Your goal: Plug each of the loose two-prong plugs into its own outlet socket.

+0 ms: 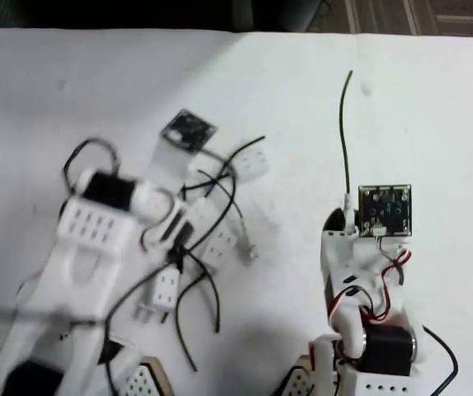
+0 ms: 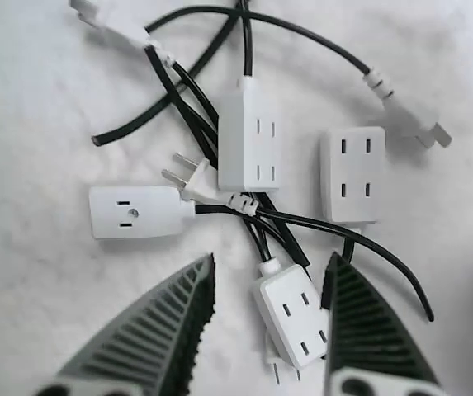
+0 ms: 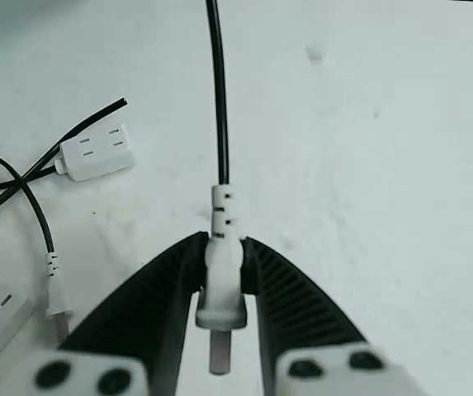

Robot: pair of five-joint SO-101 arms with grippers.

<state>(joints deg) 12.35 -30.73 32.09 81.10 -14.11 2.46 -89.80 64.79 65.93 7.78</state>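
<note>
two-prong plug (image 1: pixel 349 208) sits at the right arm's tip in the high view. its black cord (image 1: pixel 345 124) trails up the white table (image 1: pixel 451 107), well apart from the tangle under the left arm.

left wrist view: the left gripper (image 2: pixel 271 264) gapes wide and holds nothing. a white outlet socket (image 2: pixel 294 318) lies between its fingers, with a loose plug (image 2: pixel 182 175) just beyond.

right wrist view: the right gripper (image 3: pixel 222 243) is clamped on the two-prong plug, prongs toward the camera.
</note>
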